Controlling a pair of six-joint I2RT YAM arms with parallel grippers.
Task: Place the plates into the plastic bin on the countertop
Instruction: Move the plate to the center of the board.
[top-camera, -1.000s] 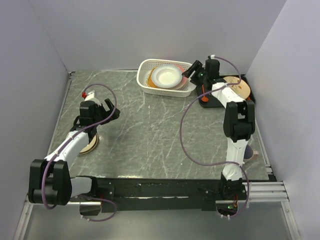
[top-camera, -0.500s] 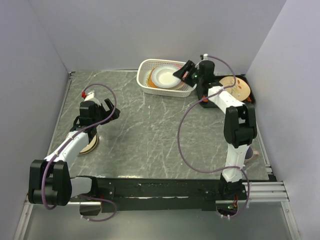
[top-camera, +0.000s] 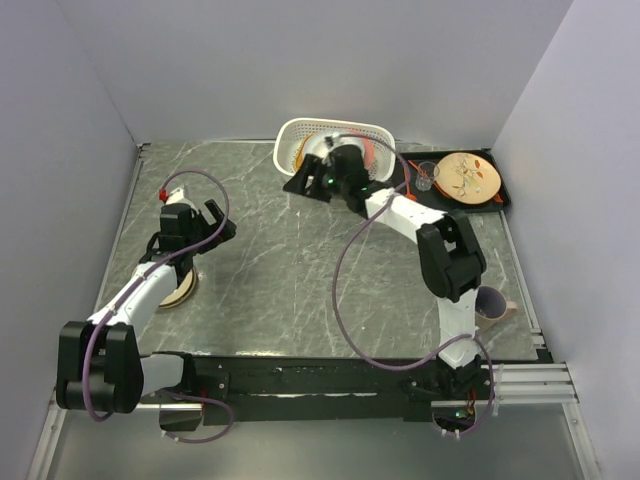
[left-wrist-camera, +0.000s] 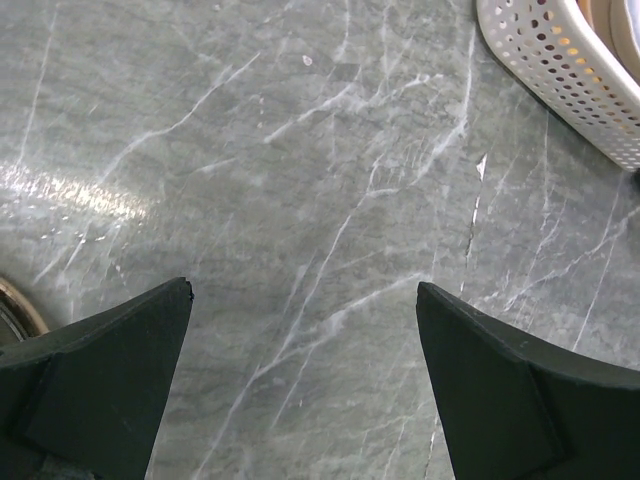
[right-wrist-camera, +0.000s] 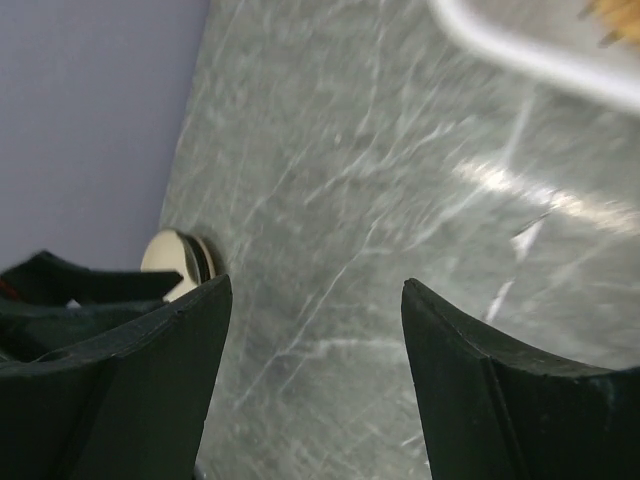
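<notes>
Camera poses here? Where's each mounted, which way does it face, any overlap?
Top external: above and behind the arms, looking down on the countertop; both show whole.
Left wrist: on the left arm, facing down at the marble; its open fingers fill the bottom corners.
Right wrist: on the right arm, looking left across the marble toward the wall; open fingers at bottom.
Shared: all three catch the white edge of the plastic bin.
</notes>
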